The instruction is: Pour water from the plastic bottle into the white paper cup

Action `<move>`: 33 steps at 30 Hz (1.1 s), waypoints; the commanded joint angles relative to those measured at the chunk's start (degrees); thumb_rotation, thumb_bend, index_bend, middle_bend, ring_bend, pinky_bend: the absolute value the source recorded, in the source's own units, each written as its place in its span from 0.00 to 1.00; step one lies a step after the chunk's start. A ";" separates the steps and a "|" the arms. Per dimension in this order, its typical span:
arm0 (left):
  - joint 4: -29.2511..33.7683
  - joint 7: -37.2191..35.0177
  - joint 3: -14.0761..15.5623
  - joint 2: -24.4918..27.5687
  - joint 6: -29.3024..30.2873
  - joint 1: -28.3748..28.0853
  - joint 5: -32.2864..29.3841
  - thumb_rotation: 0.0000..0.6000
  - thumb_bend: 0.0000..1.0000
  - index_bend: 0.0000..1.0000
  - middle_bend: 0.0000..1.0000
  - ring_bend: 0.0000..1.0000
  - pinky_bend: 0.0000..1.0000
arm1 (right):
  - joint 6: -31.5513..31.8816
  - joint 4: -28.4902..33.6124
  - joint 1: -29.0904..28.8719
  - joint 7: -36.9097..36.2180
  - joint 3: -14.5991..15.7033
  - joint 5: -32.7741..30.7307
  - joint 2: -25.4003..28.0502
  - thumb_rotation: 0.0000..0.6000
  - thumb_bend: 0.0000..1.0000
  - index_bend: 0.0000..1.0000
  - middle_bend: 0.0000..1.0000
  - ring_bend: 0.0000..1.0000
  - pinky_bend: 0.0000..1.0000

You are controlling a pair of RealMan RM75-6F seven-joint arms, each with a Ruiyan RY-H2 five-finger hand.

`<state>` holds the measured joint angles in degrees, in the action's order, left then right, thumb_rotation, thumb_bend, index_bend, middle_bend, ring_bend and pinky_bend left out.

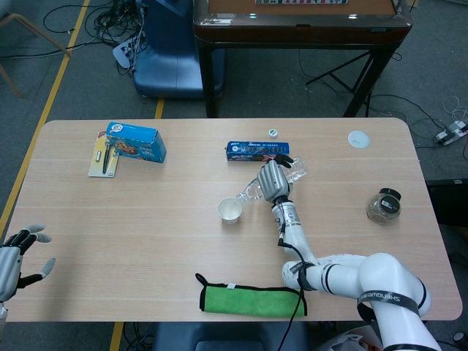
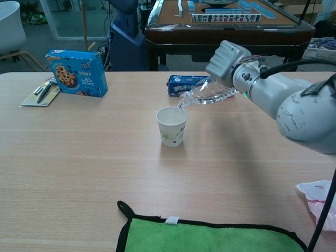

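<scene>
Green cloth (image 2: 210, 237) before cup (image 2: 171, 126); blue carton (image 2: 180, 83) behind.

Grey carpeted room past my wooden table (image 1: 146, 241).

I see grey floor (image 1: 73, 80) with a yellow tape line (image 1: 45, 110) running along the left, and tangled cables (image 1: 110, 22) near a power strip (image 1: 126, 50). Behind the table stands a dark-framed mahjong table (image 2: 231, 23) with tiles on top, a blue chair (image 1: 168, 51) beside it, and a glass partition (image 2: 68, 16) at far left.
</scene>
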<state>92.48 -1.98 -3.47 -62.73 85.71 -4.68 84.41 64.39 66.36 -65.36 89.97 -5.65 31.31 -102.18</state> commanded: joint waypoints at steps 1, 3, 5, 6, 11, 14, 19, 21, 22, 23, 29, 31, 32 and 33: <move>0.02 -0.02 -0.01 0.01 0.03 0.01 -0.02 1.00 0.25 0.41 0.27 0.34 0.59 | 0.15 -0.19 -0.01 0.27 -0.10 0.07 -0.22 1.00 0.22 0.60 0.63 0.50 0.48; 0.03 -0.04 -0.03 0.03 0.03 0.02 -0.04 1.00 0.25 0.41 0.27 0.34 0.59 | 0.22 -0.31 -0.02 0.71 -0.07 0.12 -0.33 1.00 0.22 0.60 0.63 0.50 0.48; 0.04 -0.06 -0.02 0.05 0.02 0.03 -0.04 1.00 0.25 0.41 0.27 0.34 0.59 | 0.33 -0.35 -0.04 1.16 -0.10 0.12 -0.40 1.00 0.22 0.60 0.63 0.50 0.48; 0.04 -0.07 -0.01 0.06 0.03 0.03 -0.03 1.00 0.25 0.41 0.27 0.34 0.59 | 0.39 -0.32 -0.06 1.33 -0.16 0.11 -0.43 1.00 0.22 0.60 0.63 0.50 0.48; 0.04 -0.10 -0.03 0.07 0.03 0.04 -0.06 1.00 0.25 0.41 0.27 0.34 0.59 | 0.81 -0.23 -0.26 2.08 -0.35 0.43 -0.53 1.00 0.22 0.60 0.63 0.50 0.48; 0.04 -0.10 0.00 0.07 0.01 0.03 -0.02 1.00 0.25 0.41 0.27 0.34 0.59 | 1.27 -0.04 -0.30 2.47 -0.54 0.63 -0.61 1.00 0.22 0.60 0.63 0.50 0.48; 0.03 -0.07 -0.01 0.07 0.01 0.03 -0.04 1.00 0.25 0.41 0.27 0.34 0.59 | 1.59 0.28 -0.22 2.89 -0.73 0.85 -0.59 1.00 0.22 0.60 0.63 0.50 0.48; 0.04 -0.07 0.00 0.07 0.00 0.03 -0.04 1.00 0.25 0.41 0.27 0.34 0.59 | 1.66 0.34 -0.17 2.97 -0.77 0.95 -0.58 1.00 0.22 0.60 0.63 0.50 0.48; 0.03 -0.03 0.01 0.06 -0.02 0.03 -0.04 1.00 0.25 0.41 0.27 0.34 0.59 | 1.71 0.39 -0.15 3.03 -0.80 1.02 -0.55 1.00 0.22 0.60 0.63 0.50 0.48; 0.01 -0.01 0.02 0.04 -0.04 0.03 -0.04 1.00 0.25 0.41 0.27 0.34 0.59 | 1.74 0.43 -0.12 3.02 -0.88 1.01 -0.55 1.00 0.22 0.60 0.63 0.50 0.48; 0.07 0.09 0.04 0.06 -0.14 0.00 -0.08 1.00 0.25 0.41 0.27 0.34 0.59 | 2.20 0.41 -0.04 3.16 -1.17 1.42 -0.79 1.00 0.22 0.60 0.63 0.50 0.48; 0.13 0.13 0.02 0.07 -0.11 0.00 -0.08 1.00 0.25 0.41 0.27 0.34 0.59 | 2.27 0.38 -0.02 3.17 -1.28 1.55 -0.89 1.00 0.22 0.60 0.63 0.50 0.48; 0.15 0.15 0.02 0.07 -0.12 -0.01 -0.10 1.00 0.25 0.41 0.27 0.34 0.59 | 2.26 0.39 0.00 3.14 -1.34 1.56 -0.93 1.00 0.22 0.60 0.63 0.50 0.48; 0.17 0.17 0.00 0.08 -0.15 -0.02 -0.13 1.00 0.25 0.41 0.27 0.34 0.59 | 2.21 0.39 0.04 3.08 -1.43 1.56 -0.99 1.00 0.22 0.60 0.63 0.50 0.48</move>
<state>92.66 -1.81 -3.46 -62.65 85.56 -4.69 84.27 66.62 66.75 -65.33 93.07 -7.07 32.87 -103.15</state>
